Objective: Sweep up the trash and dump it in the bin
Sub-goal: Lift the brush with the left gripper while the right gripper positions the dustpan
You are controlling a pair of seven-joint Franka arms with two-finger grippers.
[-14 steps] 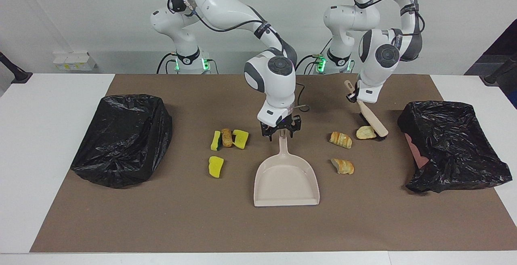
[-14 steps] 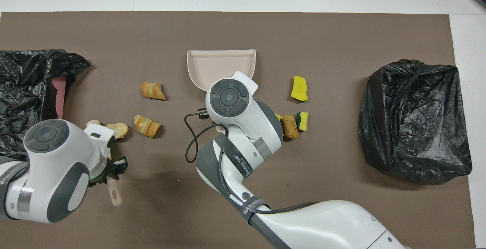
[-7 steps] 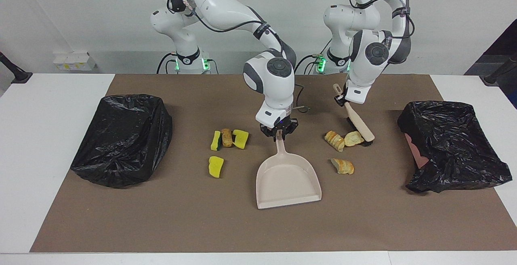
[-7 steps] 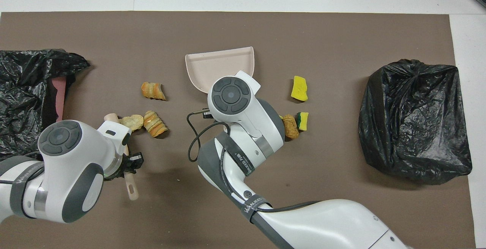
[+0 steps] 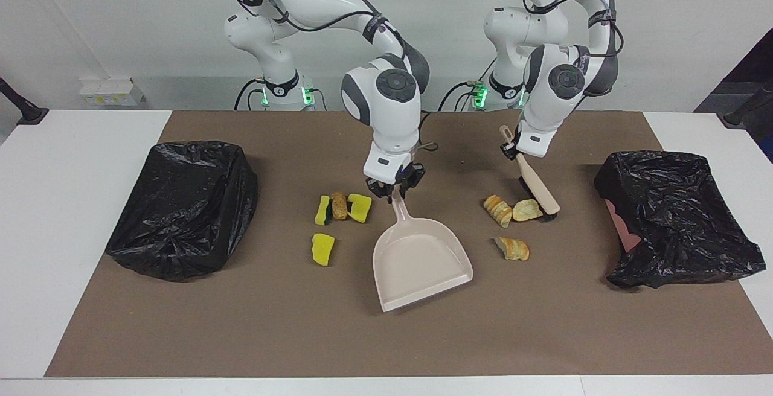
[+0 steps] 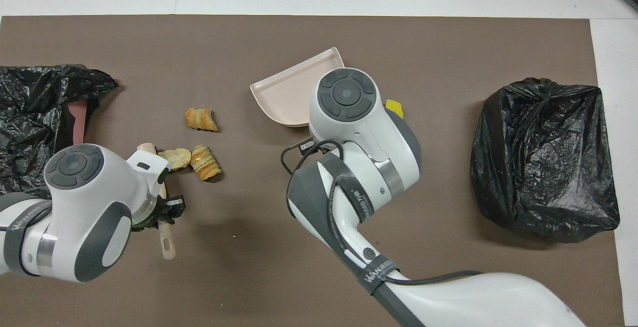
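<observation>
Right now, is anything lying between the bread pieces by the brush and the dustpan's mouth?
Nothing visible. Bare mat separates the two touching bread pieces beside the brush from the dustpan. A third bread piece lies alone, farther from the robots.

One camera sits high up across the table from me and looks back at my two arms, so my bases stand at the top of its picture. The other camera hangs high above my own end and looks forward and steeply down, so my arms come in from the bottom. They are turned half a circle from each other. Both sit well back and see the brown mat (image 5: 241, 335) (image 6: 448, 43), both black bins, and the dustpan (image 5: 421, 263) (image 6: 289, 92).
</observation>
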